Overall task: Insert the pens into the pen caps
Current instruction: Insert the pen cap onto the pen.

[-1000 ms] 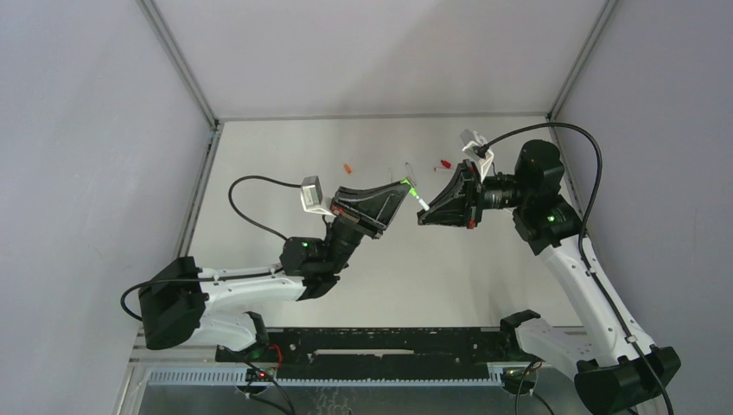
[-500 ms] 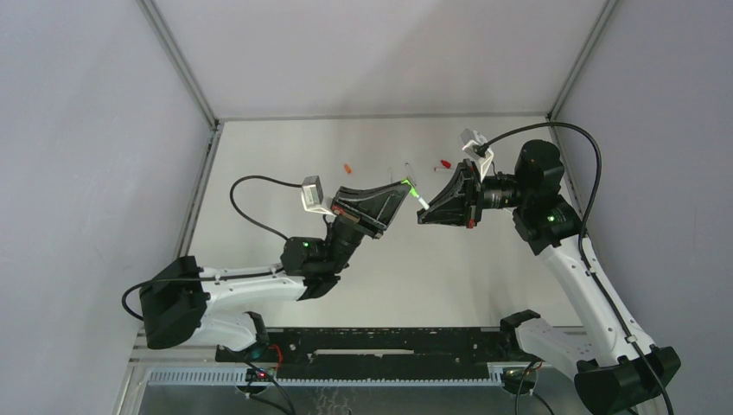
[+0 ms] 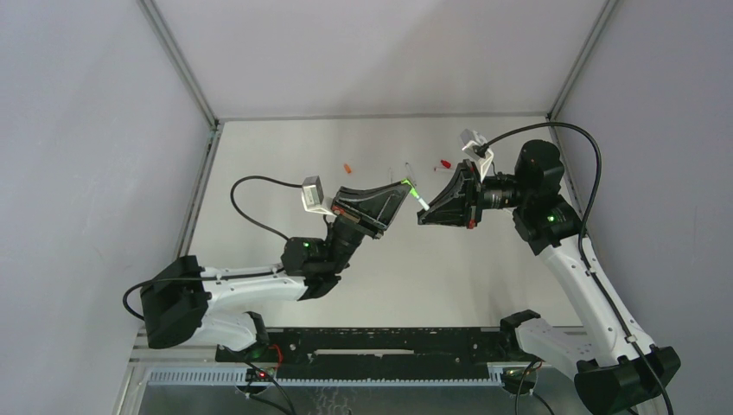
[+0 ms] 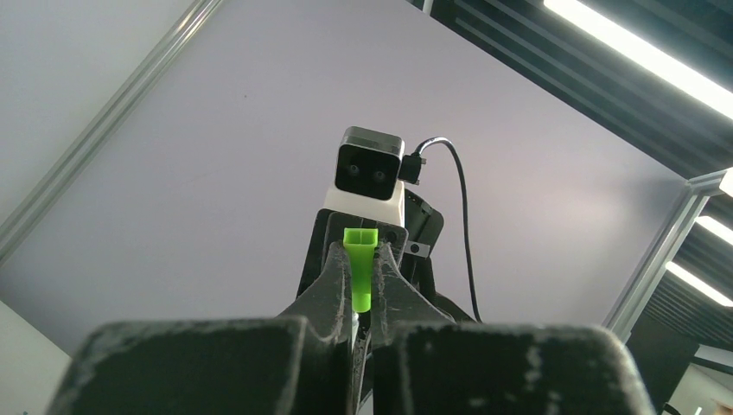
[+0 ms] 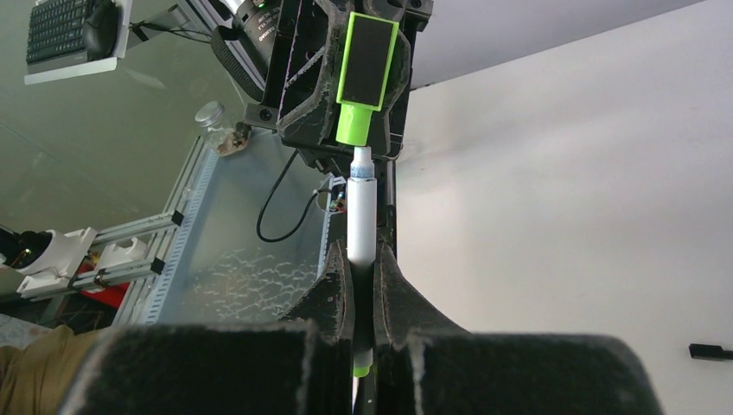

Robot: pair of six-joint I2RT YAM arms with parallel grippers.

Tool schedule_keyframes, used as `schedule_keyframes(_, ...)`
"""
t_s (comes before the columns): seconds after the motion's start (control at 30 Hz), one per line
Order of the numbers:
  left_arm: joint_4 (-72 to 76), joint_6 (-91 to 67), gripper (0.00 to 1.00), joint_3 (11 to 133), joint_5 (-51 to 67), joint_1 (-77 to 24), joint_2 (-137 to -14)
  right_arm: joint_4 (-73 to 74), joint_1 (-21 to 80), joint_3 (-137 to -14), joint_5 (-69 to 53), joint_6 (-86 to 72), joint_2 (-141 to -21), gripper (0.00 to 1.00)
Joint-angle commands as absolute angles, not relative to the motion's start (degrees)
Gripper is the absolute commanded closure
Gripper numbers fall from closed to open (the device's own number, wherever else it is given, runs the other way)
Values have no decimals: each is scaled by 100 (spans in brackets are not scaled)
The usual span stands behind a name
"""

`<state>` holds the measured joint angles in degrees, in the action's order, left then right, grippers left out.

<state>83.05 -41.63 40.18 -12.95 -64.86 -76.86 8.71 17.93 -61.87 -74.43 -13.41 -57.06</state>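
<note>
Right tool (image 5: 363, 261) grips white pen (image 5: 360, 220), tip seemingly touching green cap (image 5: 353, 127).

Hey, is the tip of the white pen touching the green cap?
Touching. The right wrist view shows the tip of the pen meeting the open mouth of the green cap, with no gap between them.

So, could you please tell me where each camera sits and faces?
Top external: above and behind the bases, looking down at the table; left gripper faces right gripper.
Left wrist: from that wrist, up past its fingers and the green cap at the right arm's camera.
Right wrist: from that wrist, along its fingers and the pen toward the left gripper.
Shared: the green cap, in both wrist views.
</note>
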Motion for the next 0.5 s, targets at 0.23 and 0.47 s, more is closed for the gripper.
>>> schedule_keyframes(0.23,8317,-4087,100,3960,-1390,-6513,-7631,674,1775,-6196,-7664,-1345,-5623,100)
schedule_keyframes(0.47,8318,-4160,100,3986,-1325,-6513,-7629,744,1743,-6196,-7404,-1358,-5626,100)
